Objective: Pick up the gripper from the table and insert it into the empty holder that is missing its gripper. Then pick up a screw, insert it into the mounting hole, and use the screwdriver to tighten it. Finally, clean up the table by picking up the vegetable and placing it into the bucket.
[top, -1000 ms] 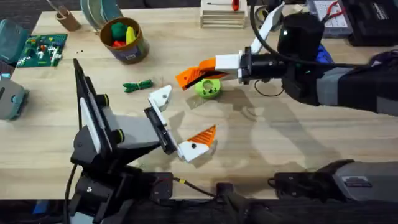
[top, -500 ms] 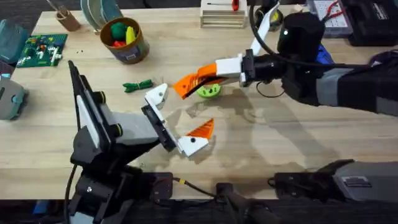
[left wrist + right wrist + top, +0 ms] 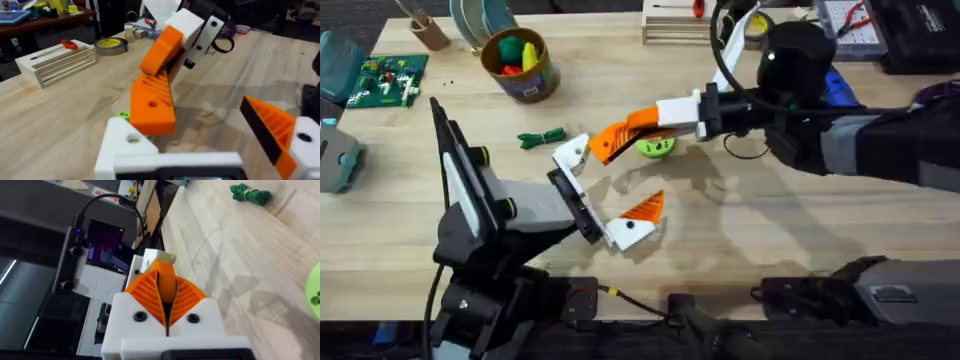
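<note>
Fingers [image 3: 192,297] clamping gripper [image 3: 152,102] at holder [image 3: 127,145]

The table [image 3: 770,230] was light wood. On it lay the vegetable [image 3: 541,137], the bucket [image 3: 520,64], a lime disc [image 3: 655,147], a circuit board [image 3: 387,80], a slatted wooden block [image 3: 677,24] and a tape roll [image 3: 111,45].

The vegetable [image 3: 541,137] lies between the bucket [image 3: 523,65] and the holder [image 3: 574,152].

You look down and forward from overhead; both wrist views sit close, sharing the orange gripper [image 3: 152,102] mid-worktop [image 3: 800,220].
</note>
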